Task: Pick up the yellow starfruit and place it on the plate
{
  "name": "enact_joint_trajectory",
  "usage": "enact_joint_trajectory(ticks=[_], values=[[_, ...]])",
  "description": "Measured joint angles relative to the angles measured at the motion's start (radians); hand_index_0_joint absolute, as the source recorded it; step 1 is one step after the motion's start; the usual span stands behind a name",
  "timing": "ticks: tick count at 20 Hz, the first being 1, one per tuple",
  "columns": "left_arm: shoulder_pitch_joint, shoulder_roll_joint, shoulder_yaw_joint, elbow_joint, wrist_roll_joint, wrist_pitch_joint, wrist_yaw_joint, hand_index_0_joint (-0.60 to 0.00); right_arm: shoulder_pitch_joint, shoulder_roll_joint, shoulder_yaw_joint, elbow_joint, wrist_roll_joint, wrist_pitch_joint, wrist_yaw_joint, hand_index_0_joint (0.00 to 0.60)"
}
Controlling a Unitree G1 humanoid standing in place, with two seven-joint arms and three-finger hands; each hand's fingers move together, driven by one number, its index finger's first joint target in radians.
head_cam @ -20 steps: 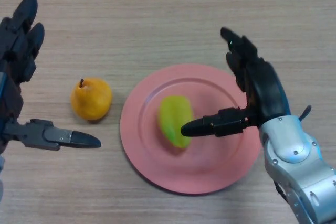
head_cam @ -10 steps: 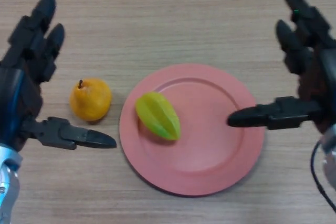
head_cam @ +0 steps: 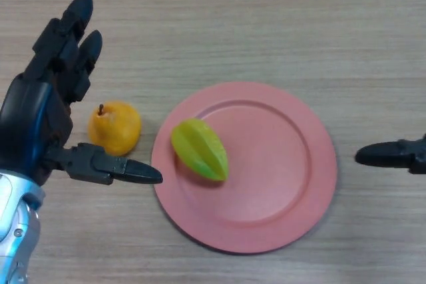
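A yellow-green starfruit (head_cam: 200,149) lies on the left part of the pink plate (head_cam: 279,164) in the middle of the wooden table. My left hand (head_cam: 40,118) is open at the left, fingers straight and thumb stretched out toward the plate's left rim, holding nothing. Only one fingertip of my right hand (head_cam: 393,155) shows at the right edge, just off the plate's right rim.
An orange-yellow pear (head_cam: 115,126) with a short stem stands on the table just left of the plate, between my left hand's fingers and thumb but apart from them.
My right hand drew back right, almost out of view. The starfruit shifted to the plate's left part. My left hand moved in to the right.
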Motion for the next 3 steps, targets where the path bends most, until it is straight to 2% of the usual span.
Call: enact_joint_trajectory(ticks=[3], values=[[0.0,0.0,0.0,0.005,-0.032,0.0,0.0,0.0,-0.007,-0.004,0.0,-0.005,0.005,0.023,0.0,0.0]])
